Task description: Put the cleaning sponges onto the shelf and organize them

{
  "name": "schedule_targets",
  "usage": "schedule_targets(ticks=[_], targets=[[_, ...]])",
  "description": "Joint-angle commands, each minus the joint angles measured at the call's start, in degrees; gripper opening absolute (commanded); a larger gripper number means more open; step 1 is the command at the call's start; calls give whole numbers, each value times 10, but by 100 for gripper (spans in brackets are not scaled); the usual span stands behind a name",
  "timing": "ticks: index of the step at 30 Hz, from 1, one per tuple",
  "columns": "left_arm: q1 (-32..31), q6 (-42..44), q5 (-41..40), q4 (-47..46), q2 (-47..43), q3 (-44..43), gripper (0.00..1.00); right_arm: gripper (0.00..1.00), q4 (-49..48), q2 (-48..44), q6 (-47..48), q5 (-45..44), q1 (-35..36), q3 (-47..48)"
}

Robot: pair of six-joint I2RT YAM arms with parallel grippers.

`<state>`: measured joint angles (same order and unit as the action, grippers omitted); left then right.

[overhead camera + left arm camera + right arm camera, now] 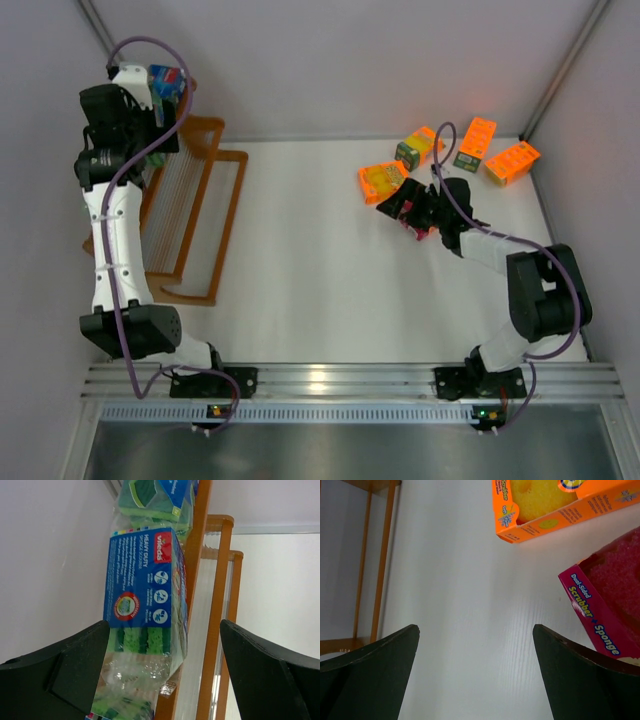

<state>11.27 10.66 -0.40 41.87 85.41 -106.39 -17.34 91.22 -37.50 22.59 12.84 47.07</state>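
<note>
Left claw [163, 629] hung spread wide, a blue pack [145, 585] between its fingers already resting on the shelf [220, 605] beside a green pack [150, 495]. Right claw [475, 630], likewise spread and empty, hovered well away from the shelf by a pink pack [610, 600]. With the orange packs [383, 180] also lying far from the shelf, most of the job seemed left.

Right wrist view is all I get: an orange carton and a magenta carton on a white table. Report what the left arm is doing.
Observer: The left gripper is open at the orange wire-slatted shelf, facing a blue plastic-wrapped sponge pack beside its rail.
Operator: Count the orange packs on the table.
Observer: Four orange packs cluster at the far right of the white table.
</note>
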Motion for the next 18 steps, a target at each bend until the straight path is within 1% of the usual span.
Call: schedule_targets(ticks=[1,5,10,13,18], targets=[[1,31,-12,-11,1,-54,98,100,-13,8,10,0,-10,32],[2,52,-27,-11,3,-48,94,99,-11,10,10,-6,-9,28],[2,92,-36,-11,11,-44,92,99,-16,25,3,0,-9,29],[2,101,-31,-12,17,-38,86,99,-16,28,1,0,-10,34],[2,122,-29,-11,37,-39,78,99,-16,33,1,-3,-10,38]])
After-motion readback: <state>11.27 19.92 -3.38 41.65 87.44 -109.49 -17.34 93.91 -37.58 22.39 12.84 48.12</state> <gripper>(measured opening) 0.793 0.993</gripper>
